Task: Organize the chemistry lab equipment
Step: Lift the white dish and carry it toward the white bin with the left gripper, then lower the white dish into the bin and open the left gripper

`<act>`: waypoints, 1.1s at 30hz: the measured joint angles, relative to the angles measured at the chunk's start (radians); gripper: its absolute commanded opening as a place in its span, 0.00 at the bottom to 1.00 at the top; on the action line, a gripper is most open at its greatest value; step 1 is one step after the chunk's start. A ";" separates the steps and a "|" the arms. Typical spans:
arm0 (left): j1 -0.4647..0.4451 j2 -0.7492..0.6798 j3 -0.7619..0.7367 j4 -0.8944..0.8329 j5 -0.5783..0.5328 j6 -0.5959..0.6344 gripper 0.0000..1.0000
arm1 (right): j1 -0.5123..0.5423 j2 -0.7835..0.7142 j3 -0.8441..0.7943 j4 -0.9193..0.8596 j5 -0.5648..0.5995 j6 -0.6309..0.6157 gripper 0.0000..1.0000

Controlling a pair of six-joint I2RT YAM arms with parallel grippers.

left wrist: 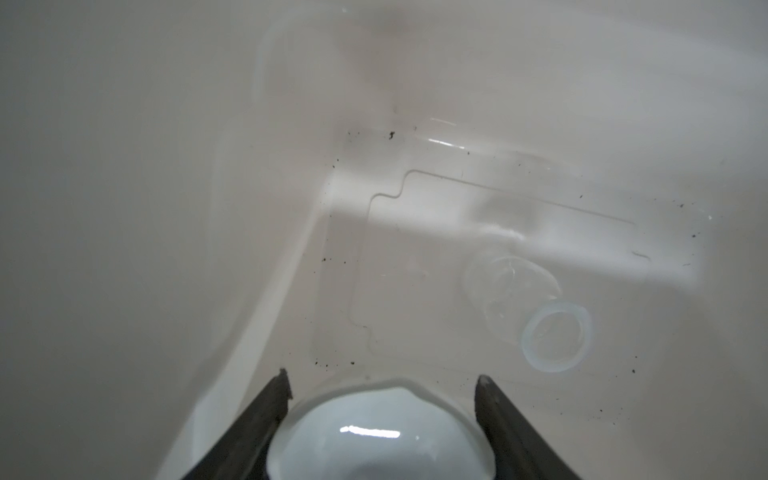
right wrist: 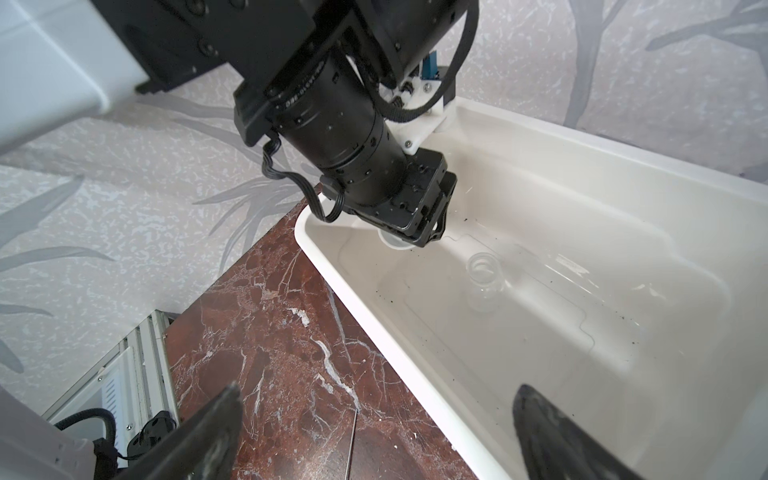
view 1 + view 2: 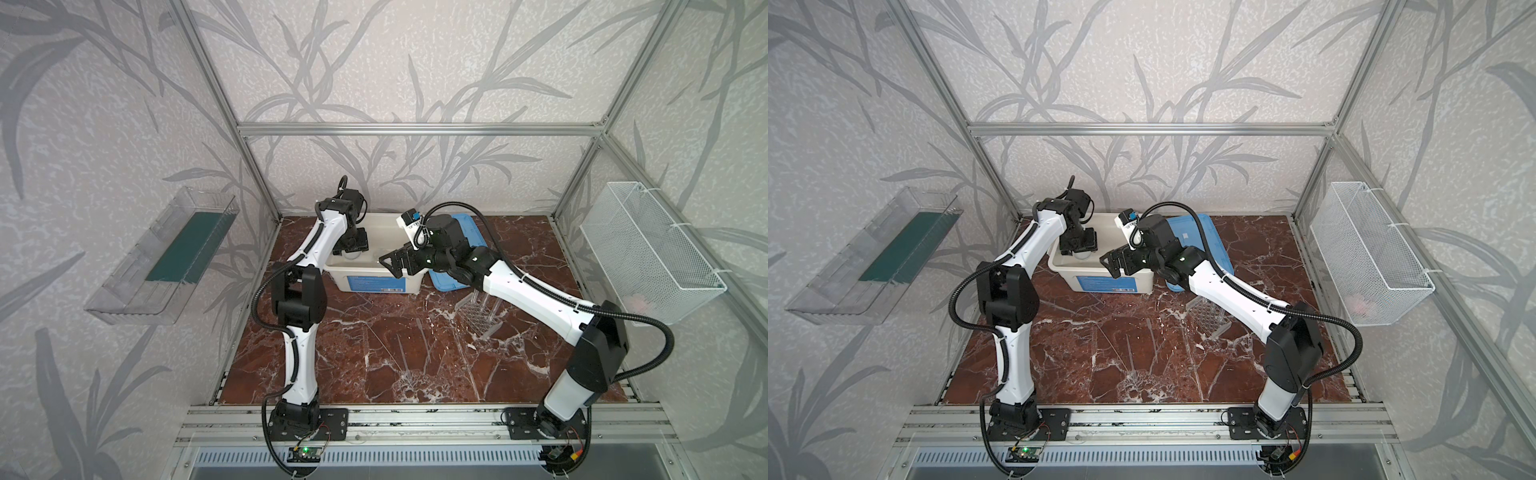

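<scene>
My left gripper [image 1: 382, 380] reaches down inside the white tub [image 3: 340, 282], its fingers shut on either side of the small white round dish [image 1: 380, 432]. The right wrist view shows that dish [image 2: 391, 242] under the left gripper [image 2: 415, 239], near a corner of the tub. A small clear jar [image 2: 484, 282] stands apart from it on the tub's floor, also seen from the left wrist as the jar [image 1: 511, 291]. My right gripper [image 2: 378, 390] is open and empty over the tub's front rim [image 2: 374, 332]. The clear perforated rack [image 3: 478, 318] stands on the marble under the right arm. A thin clear rod [image 2: 351, 440] lies on the marble.
The tub's blue lid [image 3: 471, 226] lies flat behind and beside the tub on its right. A white wire basket [image 3: 648, 249] hangs on the right wall and a clear shelf [image 3: 166, 257] on the left wall. Bare marble table [image 3: 374, 374] stretches in front.
</scene>
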 measured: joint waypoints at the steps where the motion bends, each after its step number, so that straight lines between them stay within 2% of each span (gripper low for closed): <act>1: -0.001 0.000 -0.008 0.005 0.003 0.000 0.50 | 0.000 0.000 0.000 0.000 0.000 0.000 0.99; 7: -0.007 -0.003 -0.105 0.047 0.016 -0.004 0.49 | 0.000 0.020 0.000 -0.001 -0.016 0.002 0.99; 13: -0.007 -0.021 -0.233 0.084 0.028 -0.015 0.49 | -0.003 0.134 0.095 -0.061 -0.062 -0.003 1.00; 21: -0.018 -0.100 -0.337 0.148 0.053 -0.041 0.48 | -0.003 0.167 0.129 -0.110 -0.072 -0.005 1.00; 33: -0.025 -0.064 -0.322 0.174 0.058 -0.053 0.49 | -0.004 0.210 0.167 -0.125 -0.040 -0.006 1.00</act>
